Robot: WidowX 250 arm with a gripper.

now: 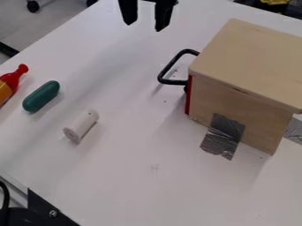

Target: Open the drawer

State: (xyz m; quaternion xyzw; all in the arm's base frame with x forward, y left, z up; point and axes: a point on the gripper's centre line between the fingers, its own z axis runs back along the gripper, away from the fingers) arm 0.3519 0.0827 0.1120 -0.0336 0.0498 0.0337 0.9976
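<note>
One approach short of grasping, held the black two-finger gripper (144,26) open at the far side and needed lowering around the looped black handle (174,82) of the red-fronted wooden drawer box (251,59), right.

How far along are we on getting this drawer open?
Nothing looks done yet: the drawer's red front appears flush with the wooden box. Nothing is in hand; the open gripper hangs apart from the black handle. Left to do: reach the handle, take hold and pull the drawer out.
</note>
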